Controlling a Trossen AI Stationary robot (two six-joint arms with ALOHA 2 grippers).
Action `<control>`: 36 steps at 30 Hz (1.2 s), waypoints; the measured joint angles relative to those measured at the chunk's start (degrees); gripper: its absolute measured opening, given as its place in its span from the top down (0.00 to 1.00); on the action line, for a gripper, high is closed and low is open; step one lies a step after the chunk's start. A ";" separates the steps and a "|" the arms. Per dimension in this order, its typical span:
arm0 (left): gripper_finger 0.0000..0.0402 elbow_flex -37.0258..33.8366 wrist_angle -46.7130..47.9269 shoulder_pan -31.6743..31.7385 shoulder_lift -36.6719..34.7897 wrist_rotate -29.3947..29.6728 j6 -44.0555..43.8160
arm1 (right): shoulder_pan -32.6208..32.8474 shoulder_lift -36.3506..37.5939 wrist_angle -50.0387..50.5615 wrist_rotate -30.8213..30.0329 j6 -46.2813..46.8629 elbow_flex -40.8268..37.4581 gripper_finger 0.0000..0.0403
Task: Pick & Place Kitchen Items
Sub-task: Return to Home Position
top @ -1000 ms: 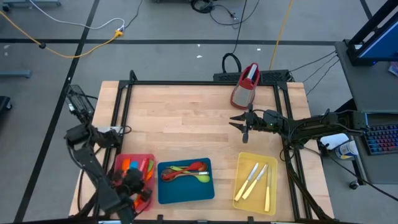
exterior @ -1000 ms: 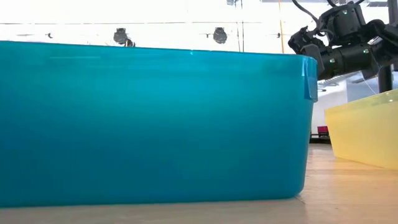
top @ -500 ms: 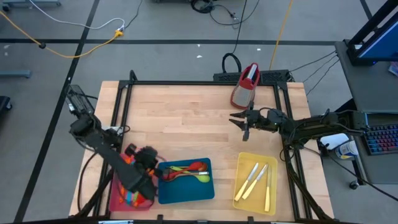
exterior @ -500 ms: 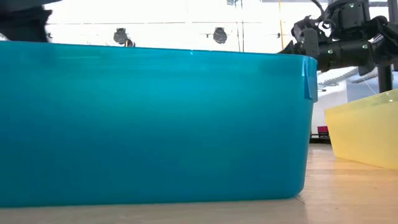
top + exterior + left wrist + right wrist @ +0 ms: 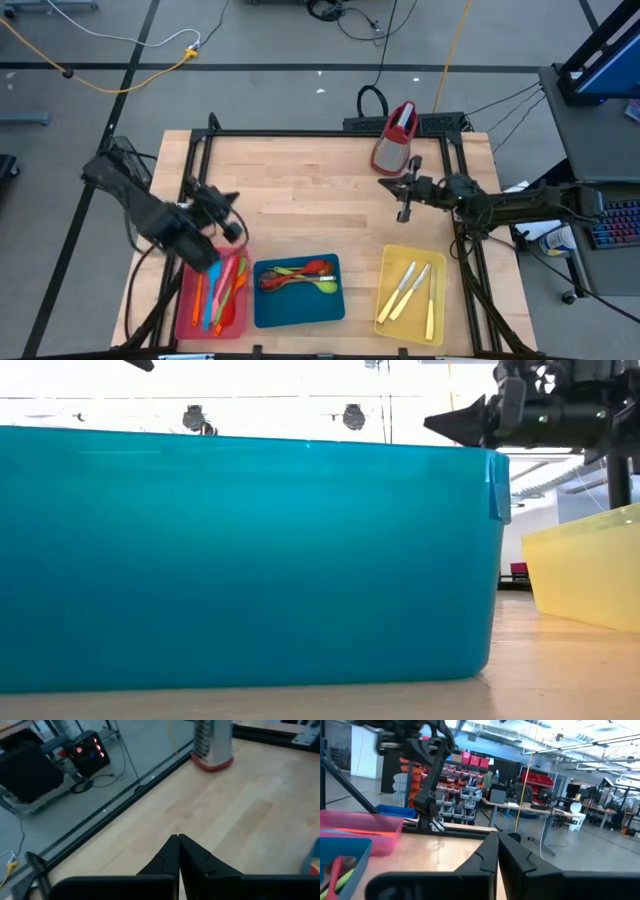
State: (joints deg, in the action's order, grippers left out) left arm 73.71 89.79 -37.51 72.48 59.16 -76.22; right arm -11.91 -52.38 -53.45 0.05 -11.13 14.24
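I see my left hand (image 5: pixel 178 840) pressed together over the pink tray's (image 5: pixel 183 318) far end; my right hand (image 5: pixel 497 836), likewise pressed together, hovers near the grater (image 5: pixel 396 138).

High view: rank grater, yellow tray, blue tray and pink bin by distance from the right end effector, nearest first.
1. Grater, just beyond the right end effector, toward the table's far edge.
2. Yellow tray, front right.
3. Blue tray, front centre.
4. Pink bin, front left, by the left end effector.
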 joint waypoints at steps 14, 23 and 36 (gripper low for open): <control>0.99 -19.31 -35.41 3.99 -18.01 -10.53 41.17 | -0.15 27.51 29.31 0.00 -0.50 -0.02 1.00; 0.99 -40.23 -84.31 16.68 -28.75 -36.79 82.96 | -0.15 38.34 41.14 0.13 -0.92 0.00 1.00; 0.96 -56.07 -89.02 34.12 -50.91 -44.70 83.77 | -0.15 46.30 50.53 1.67 2.11 0.00 1.00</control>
State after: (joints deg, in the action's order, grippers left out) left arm 17.64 0.77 -3.39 21.58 14.46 7.55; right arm -12.05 -6.08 -2.92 1.72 -9.03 14.24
